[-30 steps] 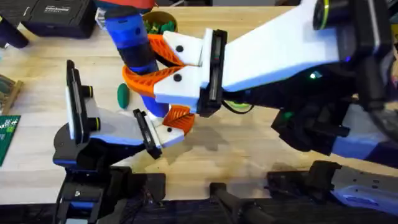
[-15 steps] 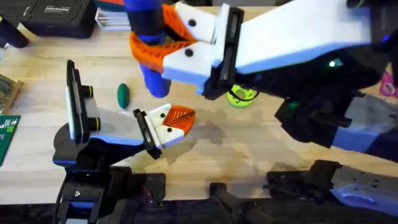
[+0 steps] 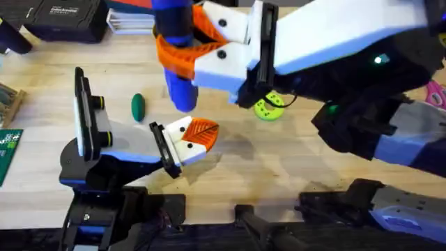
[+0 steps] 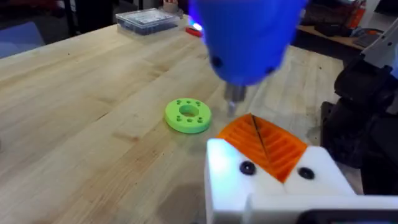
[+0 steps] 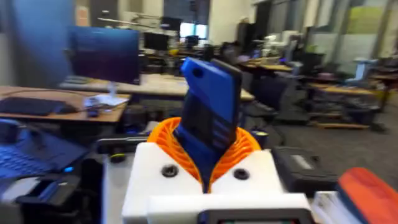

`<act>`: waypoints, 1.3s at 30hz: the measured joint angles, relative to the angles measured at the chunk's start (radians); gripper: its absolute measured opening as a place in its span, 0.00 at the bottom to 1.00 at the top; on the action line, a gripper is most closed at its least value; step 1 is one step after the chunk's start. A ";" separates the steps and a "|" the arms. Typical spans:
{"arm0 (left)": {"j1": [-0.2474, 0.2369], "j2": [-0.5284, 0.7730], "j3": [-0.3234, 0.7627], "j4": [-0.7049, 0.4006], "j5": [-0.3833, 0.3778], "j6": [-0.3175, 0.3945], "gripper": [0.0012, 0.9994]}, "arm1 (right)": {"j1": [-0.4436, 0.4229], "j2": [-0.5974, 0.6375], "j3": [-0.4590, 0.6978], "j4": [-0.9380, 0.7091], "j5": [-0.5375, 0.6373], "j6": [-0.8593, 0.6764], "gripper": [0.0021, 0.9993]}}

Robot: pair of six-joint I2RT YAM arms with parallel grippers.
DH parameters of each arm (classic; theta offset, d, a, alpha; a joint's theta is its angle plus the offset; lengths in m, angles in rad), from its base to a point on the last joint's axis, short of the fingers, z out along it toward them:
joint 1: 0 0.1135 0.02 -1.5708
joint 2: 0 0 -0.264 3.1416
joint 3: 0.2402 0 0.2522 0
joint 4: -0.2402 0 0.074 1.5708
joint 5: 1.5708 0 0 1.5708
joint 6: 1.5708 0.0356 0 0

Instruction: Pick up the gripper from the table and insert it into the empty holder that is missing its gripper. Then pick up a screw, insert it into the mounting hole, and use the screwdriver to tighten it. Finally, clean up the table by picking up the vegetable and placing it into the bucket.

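Two orange pads of the right gripper point(image 3: 182, 43) clamped the blue screwdriver point(image 3: 175, 56), its tip above the white-and-orange gripper point(image 3: 194, 136); the left gripper's grip couldn't be told.

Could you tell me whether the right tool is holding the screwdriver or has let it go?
Holding it: the right tool has its orange pads closed around the blue screwdriver, which is off the table with its bit pointing down.

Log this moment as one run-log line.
right gripper: shut on screwdriver, above gripper | vegetable: on table | left gripper: cannot tell
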 joint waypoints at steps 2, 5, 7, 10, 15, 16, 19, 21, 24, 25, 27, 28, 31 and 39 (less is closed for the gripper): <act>0.000 0.000 0.000 0.000 0.000 0.000 0.01 | 0.001 0.000 0.000 -0.003 -0.032 0.022 0.02; 0.000 0.000 0.000 0.000 0.000 0.000 0.01 | 0.009 0.000 0.000 -0.004 -0.059 0.039 0.02; 0.000 0.000 0.000 0.000 0.000 0.000 0.01 | 0.020 0.000 0.000 -0.005 -0.070 0.046 0.02; 0.000 0.000 0.000 0.000 0.000 0.000 0.01 | 0.034 0.007 0.001 -0.004 -0.082 0.053 0.02; 0.000 0.000 0.000 0.000 0.000 0.000 0.01 | 0.042 0.043 0.002 -0.006 -0.090 0.055 0.02; 0.000 0.000 0.000 0.000 0.000 0.000 0.01 | 0.042 0.048 0.002 -0.008 -0.090 0.055 0.02; 0.000 0.000 0.000 0.000 0.000 0.000 0.01 | 0.042 0.051 0.002 -0.010 -0.090 0.040 0.02; 0.000 0.000 0.000 0.000 0.000 0.000 0.01 | 0.042 0.051 0.002 -0.005 -0.090 0.028 0.02; 0.000 0.000 0.000 0.000 0.000 0.000 0.01 | 0.042 0.051 0.002 -0.005 -0.088 0.014 0.02; 0.000 0.000 0.000 0.000 0.000 0.000 0.01 | 0.042 0.051 0.002 -0.005 -0.088 0.012 0.02; 0.000 0.000 0.000 0.000 0.000 0.000 0.01 | 0.042 0.051 0.002 0.000 -0.088 0.010 0.02; 0.000 0.000 0.000 0.000 0.000 0.000 0.01 | 0.042 0.051 0.002 0.004 -0.088 0.009 0.02; 0.000 0.000 0.000 0.000 0.000 0.000 0.01 | 0.042 0.051 0.002 0.008 -0.085 0.006 0.02; 0.000 0.000 0.000 0.000 0.000 0.000 0.01 | 0.054 0.051 0.002 0.010 -0.084 0.002 0.02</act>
